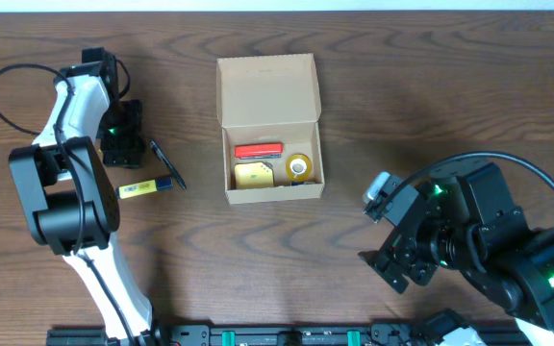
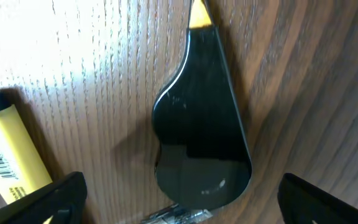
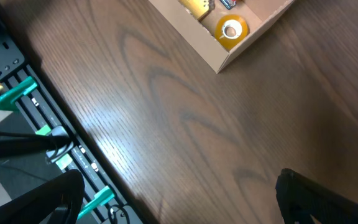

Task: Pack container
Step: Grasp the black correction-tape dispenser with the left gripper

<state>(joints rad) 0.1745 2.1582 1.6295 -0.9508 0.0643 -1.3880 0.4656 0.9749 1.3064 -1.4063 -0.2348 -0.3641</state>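
Since it looks like thin cardboard, we rate the container (image 1: 265, 91) light, crushable; hold by a side wall. Left gripper (image 2: 182, 193) and right gripper (image 3: 179, 190): wide, empty.

White glare washes out the worktop (image 2: 55, 37) at ten o'clock, left wrist view; overhead is sharp, evenly lit.

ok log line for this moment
cardboard box open: tape roll, red item, yellow item inside | left gripper open at black flat item beside yellow tube | right gripper open over table
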